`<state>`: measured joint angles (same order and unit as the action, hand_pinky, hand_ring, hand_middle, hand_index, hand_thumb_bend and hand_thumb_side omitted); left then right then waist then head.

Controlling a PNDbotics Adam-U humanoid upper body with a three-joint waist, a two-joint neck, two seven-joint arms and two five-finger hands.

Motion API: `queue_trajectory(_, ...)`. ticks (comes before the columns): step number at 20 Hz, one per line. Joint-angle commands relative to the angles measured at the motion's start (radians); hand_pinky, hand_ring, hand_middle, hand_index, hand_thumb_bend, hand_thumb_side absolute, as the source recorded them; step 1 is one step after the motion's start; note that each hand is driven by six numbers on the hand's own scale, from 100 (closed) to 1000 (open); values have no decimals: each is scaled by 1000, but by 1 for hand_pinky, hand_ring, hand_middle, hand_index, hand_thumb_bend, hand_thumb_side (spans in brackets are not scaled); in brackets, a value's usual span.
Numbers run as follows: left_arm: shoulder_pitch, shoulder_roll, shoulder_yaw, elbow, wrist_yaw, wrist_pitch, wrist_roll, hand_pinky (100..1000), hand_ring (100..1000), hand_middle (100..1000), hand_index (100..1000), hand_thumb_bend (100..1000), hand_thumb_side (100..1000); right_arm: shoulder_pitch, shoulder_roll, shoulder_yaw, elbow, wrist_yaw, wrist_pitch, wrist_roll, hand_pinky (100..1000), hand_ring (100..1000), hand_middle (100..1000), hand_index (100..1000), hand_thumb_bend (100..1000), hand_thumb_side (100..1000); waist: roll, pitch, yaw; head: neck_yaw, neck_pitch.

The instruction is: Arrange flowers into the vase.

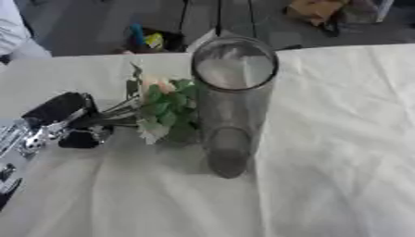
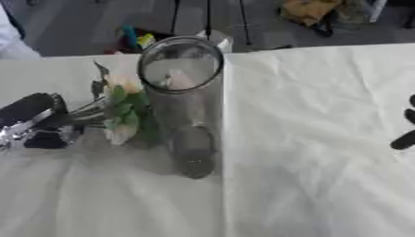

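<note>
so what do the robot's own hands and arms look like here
The left hand is mostly black, with glossy rounded black shells and bright silver metal segments along its fingers. Of the right hand, only black rounded fingertips show at the right eye view's edge. No cables or markings are visible.

right hand (image 2: 405,121) cut off (only dark fingertips), flower stems (image 1: 113,113) blurred
</note>
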<state>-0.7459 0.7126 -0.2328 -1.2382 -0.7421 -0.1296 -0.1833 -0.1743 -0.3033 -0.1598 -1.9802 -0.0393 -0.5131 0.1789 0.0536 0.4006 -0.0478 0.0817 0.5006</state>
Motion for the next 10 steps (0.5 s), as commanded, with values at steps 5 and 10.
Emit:
queue_trajectory(5,-4,62,29,-49,10,52,8,100,100,100,100,100,378,5,-18,-7,-20,-17,0,-5,975,1000,536,917,100,1000,-14,-43,7,-1,2)
queue_trajectory(10,-2,75,46,-68,31,90,27,100,100,100,100,100,374,8,-19,-9,-20,-21,-3,-7,973,1000,537,916,100,1000,-19,-49,11,-1,5)
